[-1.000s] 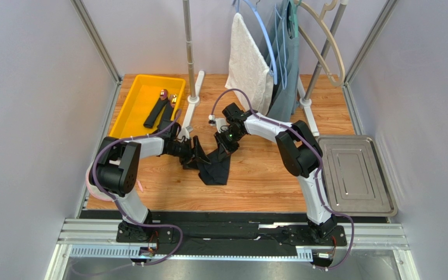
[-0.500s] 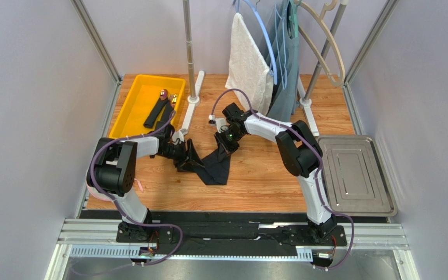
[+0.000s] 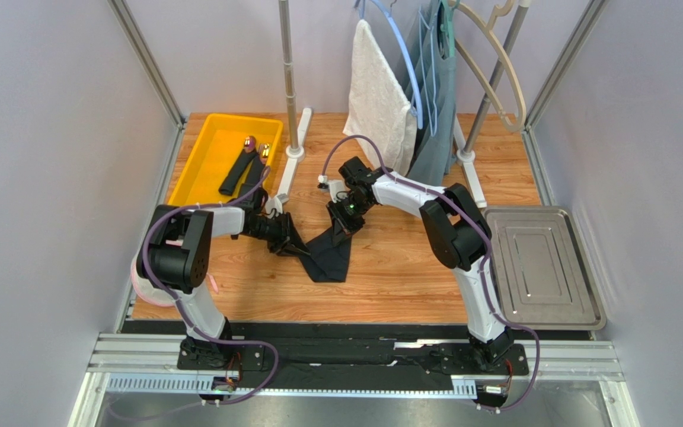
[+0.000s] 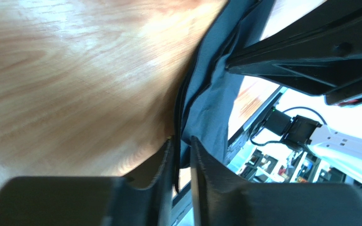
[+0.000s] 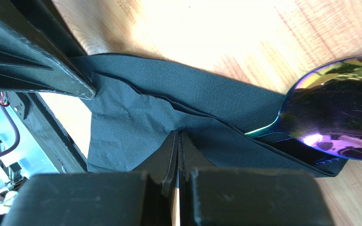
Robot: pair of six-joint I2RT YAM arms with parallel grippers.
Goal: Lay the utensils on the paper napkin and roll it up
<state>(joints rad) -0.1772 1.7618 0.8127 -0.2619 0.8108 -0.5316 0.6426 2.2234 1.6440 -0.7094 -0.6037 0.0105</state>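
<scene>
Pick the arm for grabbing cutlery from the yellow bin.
Left, likely: left gripper is nearer the bin holding the cutlery; right gripper is farther, across the napkin. Both are shut on the napkin.

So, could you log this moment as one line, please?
left gripper: shut on napkin | right gripper: shut on napkin | spoon: head at napkin fold | yellow bin: utensils inside
</scene>
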